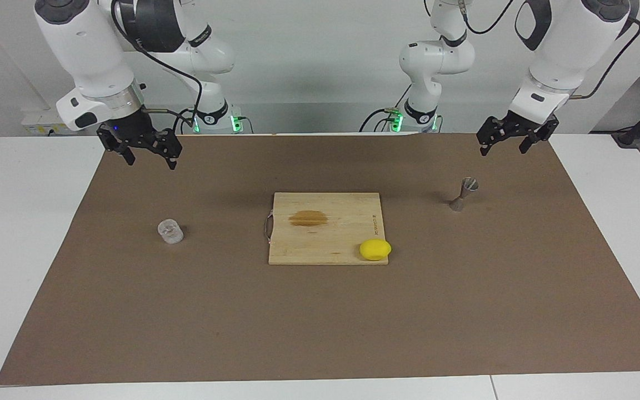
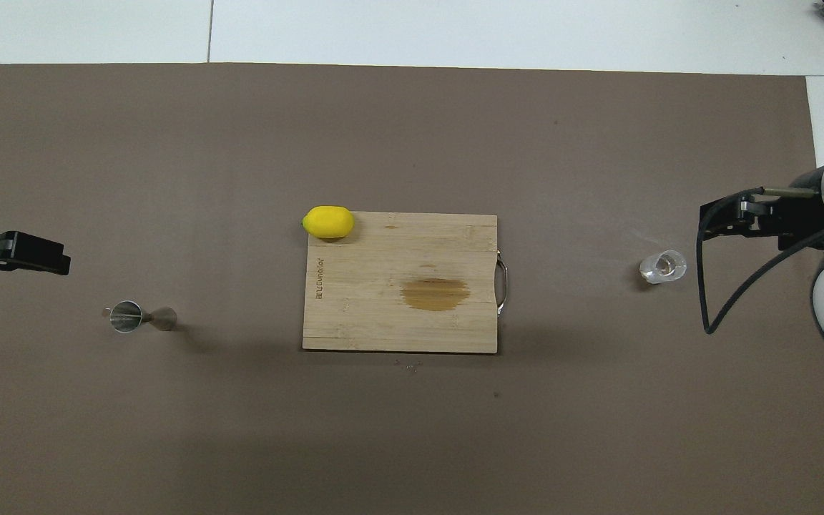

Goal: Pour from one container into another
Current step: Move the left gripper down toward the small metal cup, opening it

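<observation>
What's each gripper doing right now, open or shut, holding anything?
Left gripper: open, empty, raised near the jigger.
Right gripper: open, empty, raised near the glass cup.
</observation>
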You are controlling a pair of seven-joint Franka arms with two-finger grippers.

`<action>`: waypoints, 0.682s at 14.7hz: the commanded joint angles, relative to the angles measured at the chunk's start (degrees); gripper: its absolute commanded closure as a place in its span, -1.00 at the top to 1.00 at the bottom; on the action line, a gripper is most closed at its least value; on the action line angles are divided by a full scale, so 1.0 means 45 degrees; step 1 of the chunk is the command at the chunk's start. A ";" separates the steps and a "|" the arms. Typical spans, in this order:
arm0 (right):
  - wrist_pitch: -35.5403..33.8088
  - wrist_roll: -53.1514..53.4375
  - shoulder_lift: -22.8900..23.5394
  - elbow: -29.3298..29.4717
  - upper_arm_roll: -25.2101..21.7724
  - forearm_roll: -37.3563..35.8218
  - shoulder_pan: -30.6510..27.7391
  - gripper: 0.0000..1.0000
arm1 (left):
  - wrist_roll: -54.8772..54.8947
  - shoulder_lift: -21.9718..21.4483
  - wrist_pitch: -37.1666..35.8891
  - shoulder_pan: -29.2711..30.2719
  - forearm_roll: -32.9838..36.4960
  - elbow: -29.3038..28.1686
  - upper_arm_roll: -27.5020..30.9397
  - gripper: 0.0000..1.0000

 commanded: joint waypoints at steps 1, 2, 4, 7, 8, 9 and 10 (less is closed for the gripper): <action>-0.0178 -0.0359 -0.0111 -0.0005 0.0045 0.0356 -0.0171 1.00 | 0.3316 -0.0403 0.0626 0.1260 -0.1497 -0.0829 -0.0022 1.00; -0.0178 -0.0359 -0.0111 -0.0005 0.0045 0.0356 -0.0191 1.00 | 0.3906 -0.0325 0.0588 0.1670 -0.2064 -0.0888 -0.0022 1.00; -0.0178 -0.0359 -0.0111 -0.0005 0.0045 0.0356 -0.0191 1.00 | 0.4824 -0.0150 0.0607 0.2316 -0.2963 -0.1200 -0.0022 1.00; -0.0178 -0.0359 -0.0111 -0.0005 0.0045 0.0356 -0.0191 1.00 | 0.7809 0.0591 0.0549 0.3137 -0.4213 -0.1299 -0.0022 1.00; -0.0178 -0.0359 -0.0111 -0.0005 0.0045 0.0356 -0.0171 1.00 | 0.8785 0.0903 0.0490 0.3565 -0.4759 -0.1299 -0.0022 1.00; -0.0178 -0.0359 -0.0111 -0.0005 0.0045 0.0356 -0.0171 1.00 | 0.9607 0.1158 0.0412 0.3859 -0.5210 -0.1299 -0.0022 1.00; -0.0178 -0.0359 -0.0111 -0.0005 0.0045 0.0356 -0.0191 1.00 | 1.0408 0.1334 0.0334 0.4171 -0.5620 -0.1337 -0.0022 1.00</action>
